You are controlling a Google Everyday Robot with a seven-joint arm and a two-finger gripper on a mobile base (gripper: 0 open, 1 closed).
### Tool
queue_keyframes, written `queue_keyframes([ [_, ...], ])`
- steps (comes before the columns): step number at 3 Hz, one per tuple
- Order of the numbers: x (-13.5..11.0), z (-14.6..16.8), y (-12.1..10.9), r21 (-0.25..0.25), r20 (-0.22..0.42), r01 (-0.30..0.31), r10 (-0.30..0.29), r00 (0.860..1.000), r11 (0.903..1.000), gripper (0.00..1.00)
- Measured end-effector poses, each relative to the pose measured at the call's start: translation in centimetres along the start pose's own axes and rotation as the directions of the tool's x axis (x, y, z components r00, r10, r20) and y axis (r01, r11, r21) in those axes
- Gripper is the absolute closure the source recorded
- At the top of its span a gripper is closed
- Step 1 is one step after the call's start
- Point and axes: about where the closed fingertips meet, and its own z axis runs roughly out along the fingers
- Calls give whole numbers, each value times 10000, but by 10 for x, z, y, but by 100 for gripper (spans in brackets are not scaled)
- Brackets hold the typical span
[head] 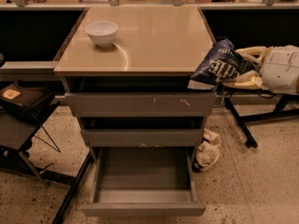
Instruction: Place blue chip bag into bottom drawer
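Note:
The blue chip bag [218,65], dark blue foil with white lettering, hangs at the right front corner of the cabinet top, above the level of its surface. My gripper [244,73] comes in from the right on a white and cream arm and is shut on the bag's right side. The bottom drawer [144,208] is pulled out at the floor, below and left of the bag; its grey box interior shows nothing in it.
A white bowl [102,32] stands on the tan cabinet top [154,41] at the back left. The two upper drawers [140,104] are slightly open. A crumpled white cloth [208,149] lies on the floor right of the cabinet. A black chair [23,111] is at left.

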Motion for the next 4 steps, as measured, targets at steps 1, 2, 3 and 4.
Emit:
queue_keyframes([
  [1, 16, 19, 38, -17, -48, -227, 227, 9997, 9997, 100],
  [2, 50, 70, 134, -134, 230, -956, 959, 9951, 9953, 100],
  [3, 92, 135, 276, -1272, -30, -2059, 2072, 9783, 9703, 100],
  [4, 134, 178, 439, -2846, -1251, -3453, 3225, 9383, 8943, 100],
])
